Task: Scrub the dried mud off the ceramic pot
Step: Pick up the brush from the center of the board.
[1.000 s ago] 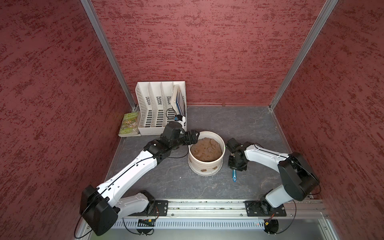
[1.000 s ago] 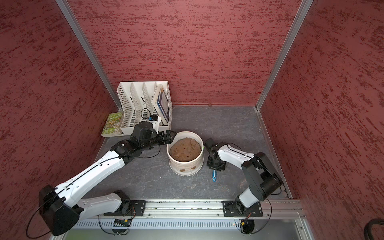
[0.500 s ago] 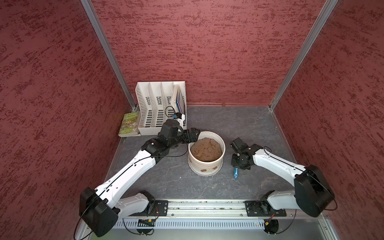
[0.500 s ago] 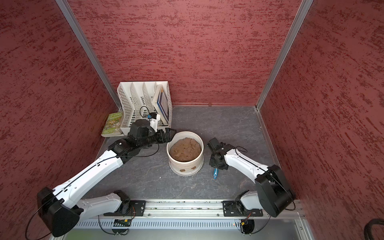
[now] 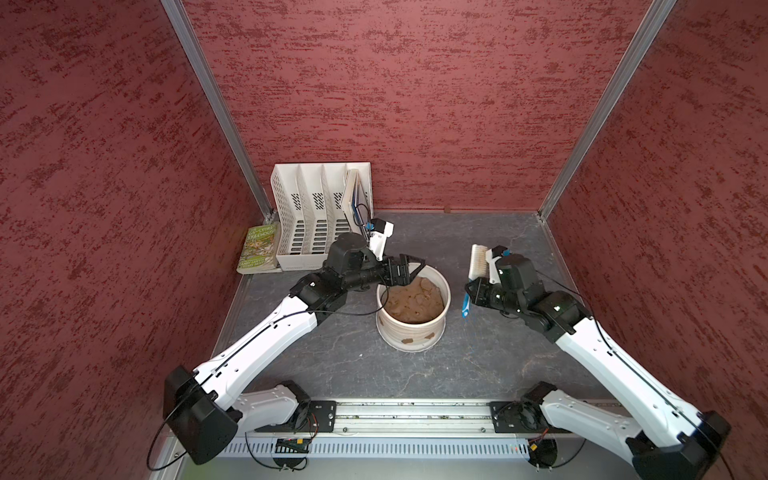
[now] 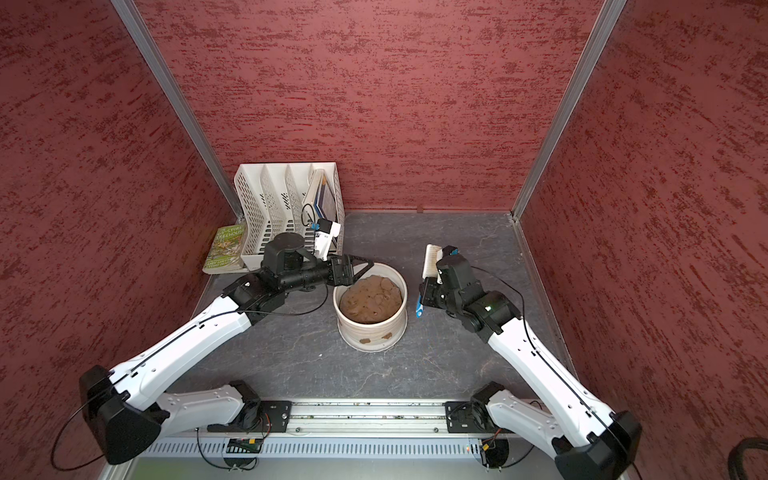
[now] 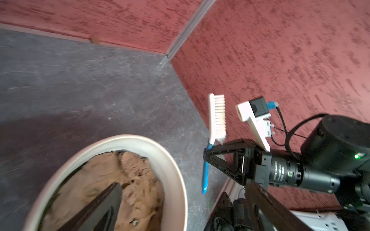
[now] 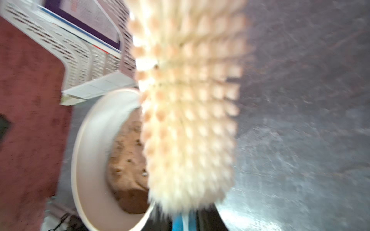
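The ceramic pot (image 5: 411, 332) (image 6: 368, 332) is cream-white, stands mid-table and is filled with tan soil. Small brown patches of dried mud (image 5: 408, 341) (image 6: 365, 341) stick to its near wall. My left gripper (image 5: 413, 268) (image 6: 365, 268) (image 7: 188, 210) is open, with its jaws in the air above the pot's far-left rim (image 7: 170, 160). To the pot's right, my right gripper (image 5: 471, 291) (image 6: 424, 291) (image 8: 192, 222) is shut on a brush (image 5: 477, 262) (image 7: 217, 118) with a blue handle. It is held off the table, the white bristles (image 8: 188, 110) blurred in the right wrist view.
A white slotted file organiser (image 5: 320, 212) (image 8: 80, 60) holding a booklet stands at the back left. A green book (image 5: 258, 249) lies beside it. Red walls close in three sides. The arms' base rail (image 5: 407, 415) runs along the front edge.
My right arm has lifted the brush off the table and swung it upright beside the pot. My left gripper has stayed wide open and reached over the pot's rim.
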Action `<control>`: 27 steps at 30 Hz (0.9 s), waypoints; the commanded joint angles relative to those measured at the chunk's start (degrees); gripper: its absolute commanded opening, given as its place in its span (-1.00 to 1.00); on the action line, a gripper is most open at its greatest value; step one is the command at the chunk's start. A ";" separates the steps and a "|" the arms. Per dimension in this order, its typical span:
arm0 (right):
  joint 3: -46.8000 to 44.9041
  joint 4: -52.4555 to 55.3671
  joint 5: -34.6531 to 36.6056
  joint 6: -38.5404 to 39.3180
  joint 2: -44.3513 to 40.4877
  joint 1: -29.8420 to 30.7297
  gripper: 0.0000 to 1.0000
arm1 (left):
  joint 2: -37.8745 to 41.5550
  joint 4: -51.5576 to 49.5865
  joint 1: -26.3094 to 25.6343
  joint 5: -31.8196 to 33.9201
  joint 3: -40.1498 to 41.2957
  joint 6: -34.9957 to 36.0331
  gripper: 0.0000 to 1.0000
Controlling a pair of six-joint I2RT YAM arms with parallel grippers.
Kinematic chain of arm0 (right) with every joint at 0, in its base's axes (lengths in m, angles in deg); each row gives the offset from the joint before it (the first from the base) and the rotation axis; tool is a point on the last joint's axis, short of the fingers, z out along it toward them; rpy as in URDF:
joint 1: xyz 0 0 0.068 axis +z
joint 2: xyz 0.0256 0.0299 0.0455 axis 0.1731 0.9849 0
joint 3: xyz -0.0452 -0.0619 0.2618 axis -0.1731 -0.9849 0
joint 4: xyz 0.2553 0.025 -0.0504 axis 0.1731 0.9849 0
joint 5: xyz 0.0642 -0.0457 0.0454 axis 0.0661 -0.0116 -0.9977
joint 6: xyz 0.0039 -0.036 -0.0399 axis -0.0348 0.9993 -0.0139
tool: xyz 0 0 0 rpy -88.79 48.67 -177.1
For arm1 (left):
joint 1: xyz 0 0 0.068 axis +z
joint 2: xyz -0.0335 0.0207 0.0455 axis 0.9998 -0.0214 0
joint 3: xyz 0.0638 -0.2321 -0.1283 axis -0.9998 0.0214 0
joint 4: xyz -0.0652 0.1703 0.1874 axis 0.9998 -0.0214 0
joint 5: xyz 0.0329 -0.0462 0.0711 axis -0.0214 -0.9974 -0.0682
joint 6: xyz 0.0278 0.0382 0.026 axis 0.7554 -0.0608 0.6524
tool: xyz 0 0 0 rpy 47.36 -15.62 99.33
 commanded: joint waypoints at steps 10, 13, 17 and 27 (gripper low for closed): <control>6.81 -9.67 -16.76 0.36 2.12 0.68 -1.00 | -6.55 13.19 -2.15 -9.88 -2.73 -6.45 0.97; 7.72 -9.40 -17.25 0.49 3.07 1.33 -1.00 | -7.97 14.12 -2.58 -10.03 -3.64 -6.92 0.90; 8.29 -10.22 -18.19 0.35 4.40 2.18 -1.00 | -9.65 16.93 -2.79 -12.12 -3.98 -8.27 0.76; 9.85 -10.74 -19.40 1.11 5.84 3.44 -1.00 | -10.98 15.11 -2.81 -12.72 -4.72 -8.00 0.32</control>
